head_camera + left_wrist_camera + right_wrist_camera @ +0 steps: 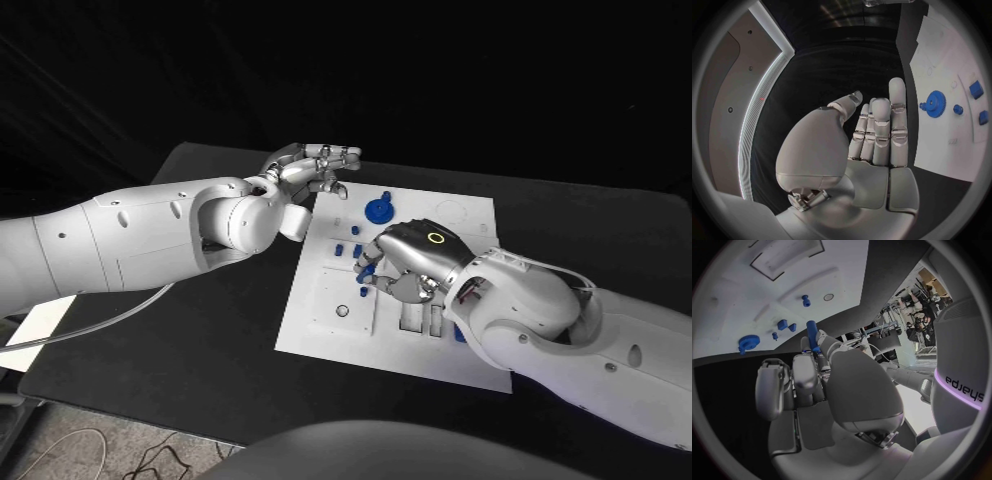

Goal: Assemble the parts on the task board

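Left hand [310, 165] hovers off the task board [462, 215] at its 10 o'clock corner, fingers straight and pressed together, holding nothing. Blue gear [379, 209] lies on the board just at 4 o'clock from that hand. Right hand [411, 258] is over board centre, pinching a blue peg [811, 335]; the peg's long axis runs out past the fingertips. Small blue parts [355, 232] sit at 10 o'clock from it. Slots [418, 318] at 6 o'clock, partly hidden under the wrist.
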Robot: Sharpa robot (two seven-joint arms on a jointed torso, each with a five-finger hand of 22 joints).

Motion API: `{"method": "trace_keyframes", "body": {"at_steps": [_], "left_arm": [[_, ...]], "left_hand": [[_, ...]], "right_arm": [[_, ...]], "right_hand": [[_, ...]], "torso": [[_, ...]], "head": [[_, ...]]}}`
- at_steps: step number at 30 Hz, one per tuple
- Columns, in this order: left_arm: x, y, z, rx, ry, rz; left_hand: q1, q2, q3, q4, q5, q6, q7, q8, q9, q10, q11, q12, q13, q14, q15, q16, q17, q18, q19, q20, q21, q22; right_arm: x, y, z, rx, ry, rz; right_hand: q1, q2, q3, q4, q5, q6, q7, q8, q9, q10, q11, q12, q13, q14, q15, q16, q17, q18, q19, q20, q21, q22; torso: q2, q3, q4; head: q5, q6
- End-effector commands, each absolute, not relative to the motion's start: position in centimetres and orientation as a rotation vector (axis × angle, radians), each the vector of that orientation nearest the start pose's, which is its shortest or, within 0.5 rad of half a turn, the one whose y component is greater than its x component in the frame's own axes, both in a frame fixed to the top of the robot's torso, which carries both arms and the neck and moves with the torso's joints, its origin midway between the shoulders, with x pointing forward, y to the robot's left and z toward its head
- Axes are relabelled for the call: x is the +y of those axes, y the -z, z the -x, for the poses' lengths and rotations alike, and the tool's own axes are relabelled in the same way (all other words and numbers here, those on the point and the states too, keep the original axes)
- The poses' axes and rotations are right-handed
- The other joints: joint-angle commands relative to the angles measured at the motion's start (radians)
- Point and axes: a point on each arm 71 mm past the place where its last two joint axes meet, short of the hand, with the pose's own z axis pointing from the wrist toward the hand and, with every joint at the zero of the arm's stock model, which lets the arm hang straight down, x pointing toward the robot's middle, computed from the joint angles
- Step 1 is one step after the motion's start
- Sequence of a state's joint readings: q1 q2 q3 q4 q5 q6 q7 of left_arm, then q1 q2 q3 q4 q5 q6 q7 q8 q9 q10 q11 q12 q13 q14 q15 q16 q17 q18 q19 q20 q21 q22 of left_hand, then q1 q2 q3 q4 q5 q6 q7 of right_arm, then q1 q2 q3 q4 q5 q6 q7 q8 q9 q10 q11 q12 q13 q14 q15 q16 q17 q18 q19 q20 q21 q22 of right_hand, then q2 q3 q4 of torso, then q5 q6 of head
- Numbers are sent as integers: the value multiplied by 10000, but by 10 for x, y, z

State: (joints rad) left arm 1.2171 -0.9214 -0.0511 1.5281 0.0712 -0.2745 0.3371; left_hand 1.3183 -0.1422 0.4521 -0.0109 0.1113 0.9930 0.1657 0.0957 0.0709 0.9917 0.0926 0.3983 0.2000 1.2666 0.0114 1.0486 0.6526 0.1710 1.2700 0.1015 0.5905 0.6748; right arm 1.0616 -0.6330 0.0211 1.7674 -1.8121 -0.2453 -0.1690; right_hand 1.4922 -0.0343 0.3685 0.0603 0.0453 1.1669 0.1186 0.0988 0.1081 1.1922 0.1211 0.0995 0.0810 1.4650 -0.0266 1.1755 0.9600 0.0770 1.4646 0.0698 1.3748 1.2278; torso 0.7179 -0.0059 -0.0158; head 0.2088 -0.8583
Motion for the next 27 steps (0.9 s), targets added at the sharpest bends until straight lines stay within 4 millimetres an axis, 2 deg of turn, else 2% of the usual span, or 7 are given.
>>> {"method": "trace_keyframes", "body": {"at_steps": [1, 8, 16, 27], "left_arm": [[245, 177, -489, 14275, 15225, 12182], [244, 177, -489, 14288, 15255, 12171], [243, 177, -489, 14301, 15277, 12165], [243, 177, -489, 14315, 15295, 12163]], "left_hand": [[7, 103, -69, 13, 27, -50, -16, 10, -7, -70, 31, 37, 13, -75, -20, -2, -13, 103, -33, 43, -46, -15], [7, 103, -69, 13, 27, -50, -16, 10, -7, -70, 31, 37, 13, -75, -20, -2, -13, 103, -33, 43, -46, -15], [7, 103, -69, 13, 27, -50, -16, 10, -7, -70, 31, 37, 13, -75, -20, -2, -13, 103, -33, 43, -46, -15], [20, 109, -69, 2, 28, -66, -14, 11, -8, -88, 32, 57, 16, -78, -19, 6, -9, 104, -34, 45, -50, -16]], "right_arm": [[-29, 190, -384, 15369, -9535, 5991], [-17, 205, -378, 15737, -9868, 6131], [-10, 222, -377, 16127, -9898, 6233], [-9, 228, -377, 16357, -9842, 6367]], "right_hand": [[-31, -58, 677, -590, 29, -2, 90, -20, 14, 752, -678, -12, 10, 161, -71, 28, -13, -134, 163, -38, 41, -5], [-45, -59, 706, -616, 30, -9, 99, -29, 18, 750, -671, -33, 11, 160, -67, 33, -8, -135, 162, -37, 47, 3], [-57, -59, 739, -646, 30, -17, 107, -38, 23, 749, -664, -54, 14, 158, -62, 33, -12, -134, 157, -35, 46, 1], [-106, -71, 788, -697, 28, -32, 126, -57, 32, 746, -648, -98, 20, 156, -50, 40, -8, -134, 150, -29, 51, 5]], "torso": [[0, -7, -13], [-9, -4, -10], [-12, 1, -19], [-17, -4, -26]], "head": [[101, -88], [159, -144], [256, -144], [304, -144]]}}
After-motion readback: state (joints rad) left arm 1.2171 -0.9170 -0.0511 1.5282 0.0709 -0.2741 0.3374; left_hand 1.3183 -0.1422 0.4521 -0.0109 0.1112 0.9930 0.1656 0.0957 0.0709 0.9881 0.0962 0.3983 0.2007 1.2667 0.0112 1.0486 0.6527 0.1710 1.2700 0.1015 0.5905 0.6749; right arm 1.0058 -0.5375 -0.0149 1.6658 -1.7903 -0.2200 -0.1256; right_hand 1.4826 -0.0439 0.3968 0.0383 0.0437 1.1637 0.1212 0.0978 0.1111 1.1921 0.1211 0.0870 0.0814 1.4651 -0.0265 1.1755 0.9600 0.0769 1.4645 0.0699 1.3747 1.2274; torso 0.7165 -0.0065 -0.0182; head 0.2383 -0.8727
